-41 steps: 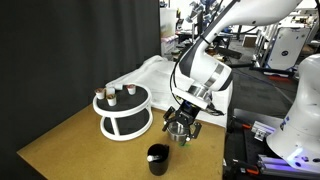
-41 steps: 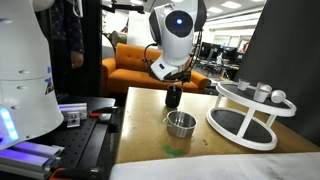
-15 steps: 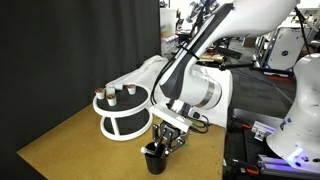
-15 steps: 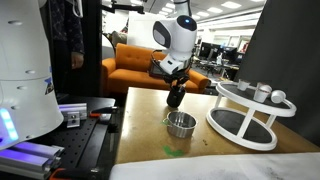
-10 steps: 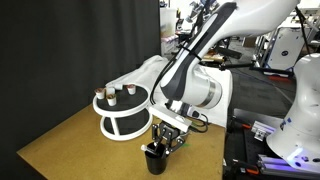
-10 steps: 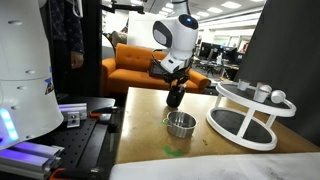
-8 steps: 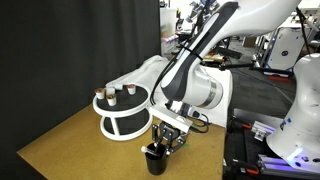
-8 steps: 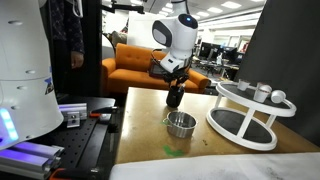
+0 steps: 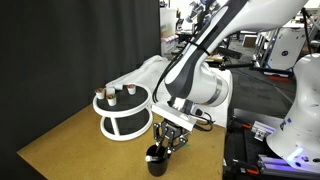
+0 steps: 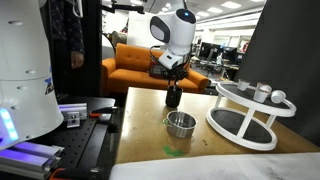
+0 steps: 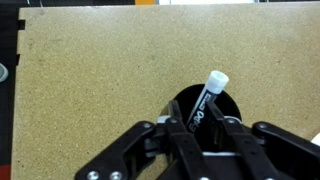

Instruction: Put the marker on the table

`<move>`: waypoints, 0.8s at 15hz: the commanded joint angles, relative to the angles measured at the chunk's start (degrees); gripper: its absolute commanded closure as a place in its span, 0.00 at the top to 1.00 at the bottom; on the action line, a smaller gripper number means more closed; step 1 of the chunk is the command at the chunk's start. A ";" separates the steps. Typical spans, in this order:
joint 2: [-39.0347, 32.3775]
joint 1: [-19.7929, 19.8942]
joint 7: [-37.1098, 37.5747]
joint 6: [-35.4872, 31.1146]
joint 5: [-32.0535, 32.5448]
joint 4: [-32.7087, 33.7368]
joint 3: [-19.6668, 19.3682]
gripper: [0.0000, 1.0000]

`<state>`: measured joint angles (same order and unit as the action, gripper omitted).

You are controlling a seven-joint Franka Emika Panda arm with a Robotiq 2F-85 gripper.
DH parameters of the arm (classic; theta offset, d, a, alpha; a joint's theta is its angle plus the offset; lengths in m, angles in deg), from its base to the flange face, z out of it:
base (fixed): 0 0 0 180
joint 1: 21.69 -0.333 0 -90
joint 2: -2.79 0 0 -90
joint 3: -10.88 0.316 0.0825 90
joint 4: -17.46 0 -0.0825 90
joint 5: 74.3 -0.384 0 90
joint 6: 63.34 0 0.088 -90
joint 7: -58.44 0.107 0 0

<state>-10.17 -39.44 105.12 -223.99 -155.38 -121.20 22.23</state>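
Observation:
In the wrist view the marker, dark-bodied with a white cap, stands between the fingers of my gripper, which is partly open around it. The marker's lower end points into the black cup right beneath. Around the cup lies the tan wooden table. In both exterior views the gripper hangs just above the black cup near the table's edge. The marker can just be made out there.
A small metal cup stands next to the black cup. A round white two-tier stand holds small items. A white sheet covers the far surface. Other robot hardware borders the table.
The gripper has moved across to above the black cup, with the marker now between its fingers. Cups and stand have not moved.

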 commanded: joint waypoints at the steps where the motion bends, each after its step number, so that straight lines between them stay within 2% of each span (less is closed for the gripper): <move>1: 2.63 1.22 0.92 0.41 -1.78 -0.33 0.20 0.37; 6: 1.04 3.12 0.42 0.82 -7.52 2.73 -0.54 0.48; 11: -2.23 2.64 -1.21 0.70 -14.29 3.95 -0.87 0.38; 12: -2.98 2.33 -1.38 0.39 -15.14 4.14 -0.72 0.40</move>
<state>-11.13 -37.05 105.44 -223.75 -166.89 -118.64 21.16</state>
